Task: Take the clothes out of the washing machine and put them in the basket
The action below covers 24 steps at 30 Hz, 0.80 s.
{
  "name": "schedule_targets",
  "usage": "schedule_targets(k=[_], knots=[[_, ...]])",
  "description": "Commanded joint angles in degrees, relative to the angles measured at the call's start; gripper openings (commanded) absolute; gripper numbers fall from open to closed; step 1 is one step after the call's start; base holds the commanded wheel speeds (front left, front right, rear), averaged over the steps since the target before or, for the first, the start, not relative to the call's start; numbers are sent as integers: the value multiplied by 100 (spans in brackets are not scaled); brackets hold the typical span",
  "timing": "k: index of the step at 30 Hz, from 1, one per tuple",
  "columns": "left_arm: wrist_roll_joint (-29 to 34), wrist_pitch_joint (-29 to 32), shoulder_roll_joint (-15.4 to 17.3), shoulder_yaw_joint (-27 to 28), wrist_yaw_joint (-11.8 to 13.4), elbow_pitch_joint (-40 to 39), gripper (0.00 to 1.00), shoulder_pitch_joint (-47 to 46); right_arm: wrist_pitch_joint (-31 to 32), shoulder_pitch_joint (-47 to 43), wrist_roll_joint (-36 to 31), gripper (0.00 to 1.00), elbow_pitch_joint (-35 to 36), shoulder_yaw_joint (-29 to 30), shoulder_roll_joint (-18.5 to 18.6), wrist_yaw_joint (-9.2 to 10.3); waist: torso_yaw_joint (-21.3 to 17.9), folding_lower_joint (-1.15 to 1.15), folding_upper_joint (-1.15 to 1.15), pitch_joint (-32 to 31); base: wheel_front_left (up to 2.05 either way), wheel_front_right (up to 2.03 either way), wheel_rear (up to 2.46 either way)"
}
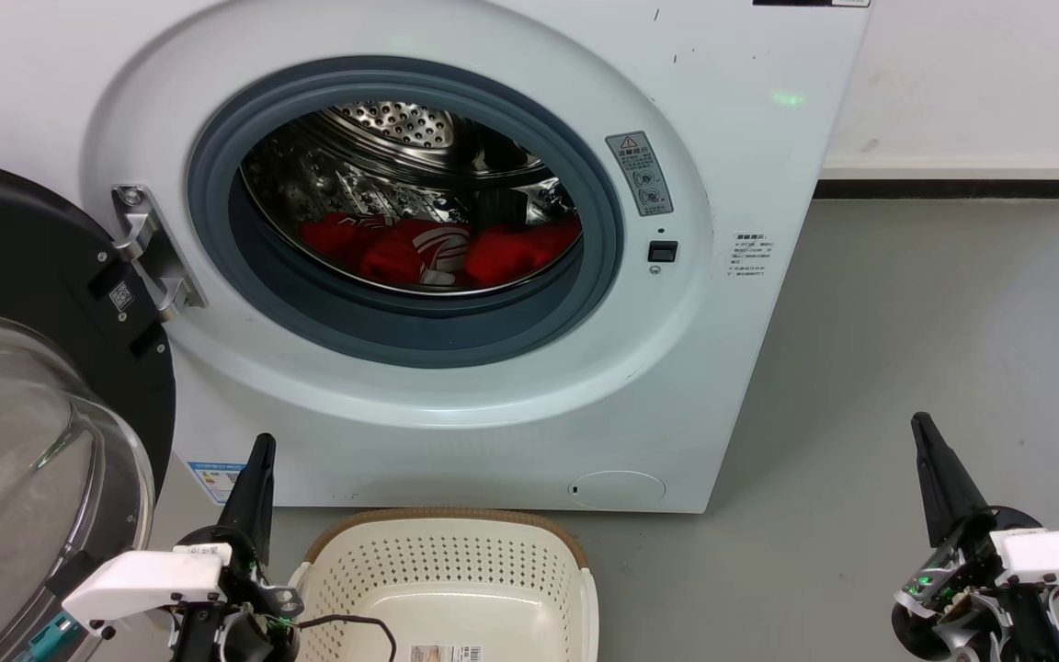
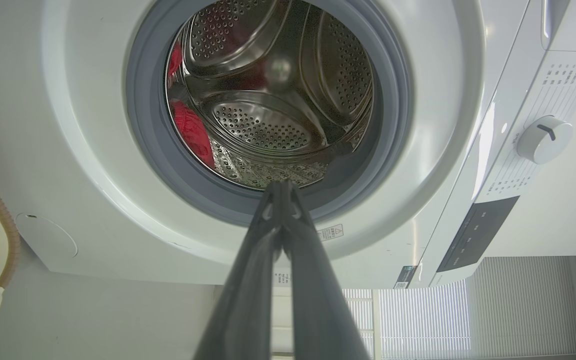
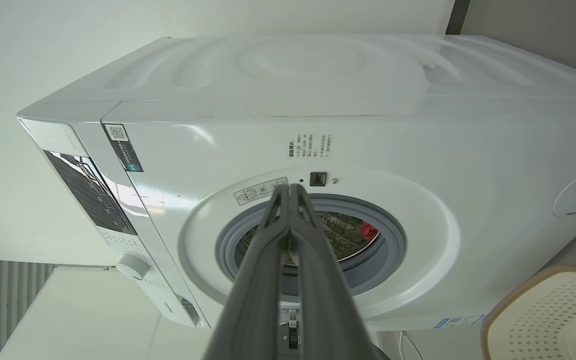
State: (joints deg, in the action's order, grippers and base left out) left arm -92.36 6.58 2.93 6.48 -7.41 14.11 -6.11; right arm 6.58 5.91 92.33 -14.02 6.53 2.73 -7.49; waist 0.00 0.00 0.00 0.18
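Nothing of the task looks done so far: the clothes (image 1: 428,253) lie as a crumpled red heap on the bottom of the steel drum (image 1: 401,119), just behind the grey gasket (image 1: 217,184), in the upper middle of the head view. The basket (image 1: 442,517) at the bottom centre holds no garment, only a paper label (image 1: 445,653) on its floor. All the fetching and dropping is therefore left. The way in is open, since the washing machine (image 1: 750,138) has its door (image 1: 51,303) swung fully out to the left edge of the frame. There the door's black rim and glass bowl stand close beside the left arm. The left claw (image 1: 263,446), at the lower left, has its two dark fingers pressed together and grips nothing. The right claw (image 1: 921,425), at the lower right over bare grey floor (image 1: 906,322), is likewise closed and empty. Both are well short of the opening, and their wrist views look along closed fingers toward the drum. I judge the open door the likeliest thing for the left arm to brush. The deep gasket lip is something the cloth must be lifted over. A thin black cable (image 1: 355,623) loops across the basket's near edge by the left wrist and could snag a falling garment.
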Motion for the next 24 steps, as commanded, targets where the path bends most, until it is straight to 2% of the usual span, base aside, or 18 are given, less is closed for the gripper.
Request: schedule_targets(k=[1,24], knots=[[-12,9,-11,15,-21,-3,0,-32,7,70,20,0,-9,-8,30,0,0,0,0,0,0,0,0],[-12,8,-11,15,-21,-3,0,-32,7,70,20,0,-9,-8,30,0,0,0,0,0,0,0,0]])
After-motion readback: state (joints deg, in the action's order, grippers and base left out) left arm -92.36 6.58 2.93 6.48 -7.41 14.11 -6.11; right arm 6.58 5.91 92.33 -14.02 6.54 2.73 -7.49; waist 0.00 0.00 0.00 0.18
